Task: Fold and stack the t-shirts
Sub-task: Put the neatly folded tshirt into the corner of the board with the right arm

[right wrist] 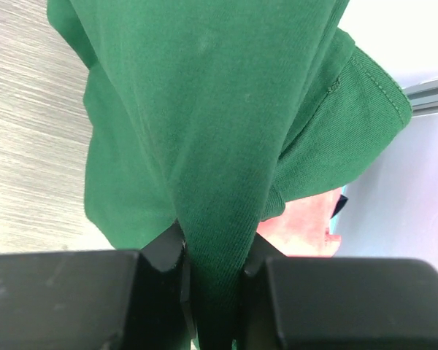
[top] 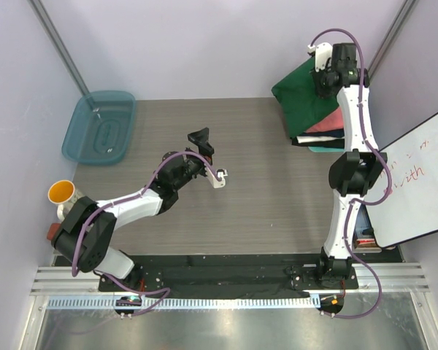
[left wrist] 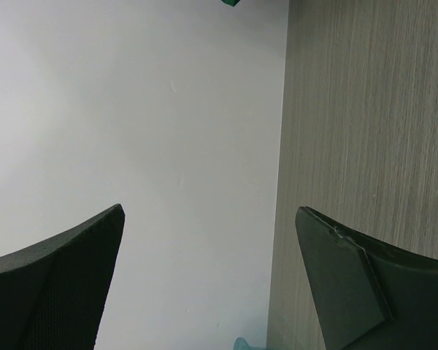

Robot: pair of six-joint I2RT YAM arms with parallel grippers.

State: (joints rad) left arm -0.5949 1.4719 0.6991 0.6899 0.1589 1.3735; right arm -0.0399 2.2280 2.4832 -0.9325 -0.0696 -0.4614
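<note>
Two arms reach out over the wood-grain table (top: 263, 211); the right one stretches to the far right corner, where the right gripper (right wrist: 212, 255) is clamped on a bunched fold of the dark green t-shirt (right wrist: 204, 109). The wrist view shows the cloth squeezed between the two black fingers (right wrist: 164, 251) and spreading out beyond them; from above, the green shirt drapes over the far end of a stack of folded shirts against the right wall. A coral-pink shirt (top: 328, 122) lies under the green one, with a dark shirt (top: 317, 140) and a teal shirt (top: 325, 148) showing at the near edge of the pile; pink also peeks out below the green cloth in the right wrist view. The left gripper (left wrist: 208, 277) sits over the middle of the table, well apart from the shirts; its jaws are spread wide and hold nothing. A translucent teal tub (top: 102, 127) rests at the far left corner; an orange cup (top: 60, 192) stands by the left edge; a whiteboard (top: 416, 182) leans at the right.
</note>
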